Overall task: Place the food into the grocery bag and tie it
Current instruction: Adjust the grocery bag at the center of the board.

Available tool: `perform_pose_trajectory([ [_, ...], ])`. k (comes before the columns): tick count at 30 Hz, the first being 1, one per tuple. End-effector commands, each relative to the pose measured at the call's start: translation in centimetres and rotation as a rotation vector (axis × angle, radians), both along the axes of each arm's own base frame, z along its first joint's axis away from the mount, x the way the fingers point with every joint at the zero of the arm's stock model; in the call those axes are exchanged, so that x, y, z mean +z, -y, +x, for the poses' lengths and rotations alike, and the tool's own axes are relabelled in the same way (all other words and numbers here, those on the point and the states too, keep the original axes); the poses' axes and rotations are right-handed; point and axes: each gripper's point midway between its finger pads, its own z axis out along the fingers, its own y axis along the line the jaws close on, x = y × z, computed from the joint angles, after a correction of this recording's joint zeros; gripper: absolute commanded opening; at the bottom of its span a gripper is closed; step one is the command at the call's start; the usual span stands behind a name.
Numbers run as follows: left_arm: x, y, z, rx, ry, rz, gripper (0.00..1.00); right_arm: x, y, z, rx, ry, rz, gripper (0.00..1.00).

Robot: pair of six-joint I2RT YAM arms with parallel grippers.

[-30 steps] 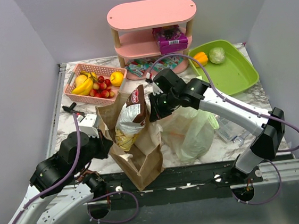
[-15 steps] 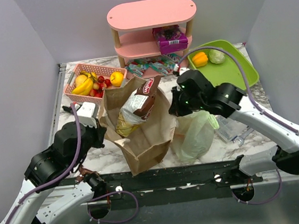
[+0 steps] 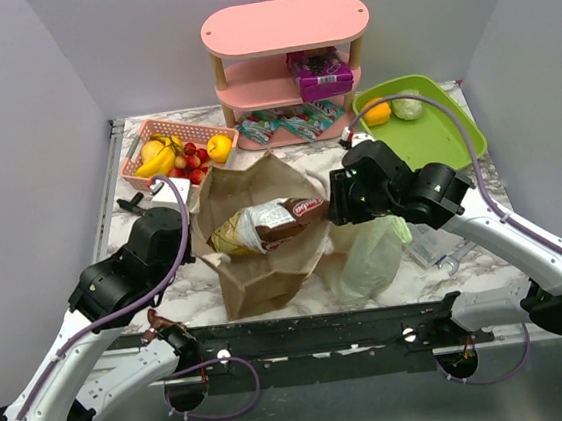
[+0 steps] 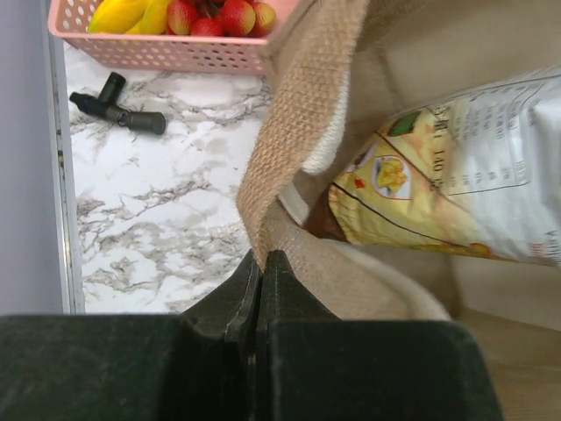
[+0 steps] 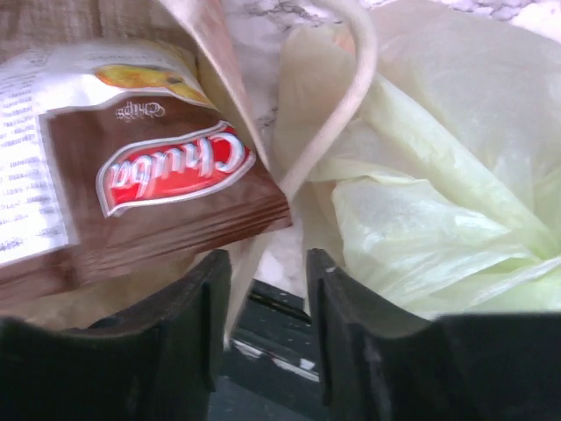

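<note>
Left pincer (image 4: 260, 274): jaws pressed tight together, pinching the woven rim of the brown paper bag (image 3: 267, 272) on its left side. Right pincer (image 5: 267, 279): fingers (image 5: 197, 324) parted, with a clear gap between them. A fold of the paper bag's edge hangs into that gap, not squeezed as far as I can see. The paper bag stands upright on the marble table (image 4: 149, 193), mouth gaping upward. The snack pack (image 3: 267, 224), white and brown with a red logo, lies across that mouth, partly inside. The grocery bag (image 3: 366, 252), pale green and crumpled, sits just right of the paper bag, touching it, below my right wrist. Farther out: pink basket (image 4: 166, 54) of fruit at far left, purple box (image 3: 323, 73) on the pink shelf (image 3: 285, 24), green tray (image 3: 445, 143) at far right.
</note>
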Motion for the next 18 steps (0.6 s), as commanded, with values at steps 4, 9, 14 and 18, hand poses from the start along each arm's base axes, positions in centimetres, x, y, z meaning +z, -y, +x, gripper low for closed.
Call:
perform_pose_trajectory([
  [4, -3.3, 0.5, -0.4, -0.019, -0.050, -0.018, 0.00, 5.4, -2.4, 0.1, 0.106, 0.072, 0.118, 0.77],
  [9, -4.2, 0.8, -0.7, -0.029, -0.066, -0.041, 0.00, 8.2, -5.3, -1.6, 0.303, 0.093, 0.246, 0.90],
  [14, -4.6, 0.9, -0.7, -0.035, -0.071, -0.040, 0.00, 6.8, -6.8, -1.4, 0.358, 0.054, 0.222, 1.00],
  [18, -4.9, 1.1, -0.8, -0.040, -0.074, -0.046, 0.00, 5.8, -7.6, 0.5, 0.246, 0.009, 0.203, 1.00],
])
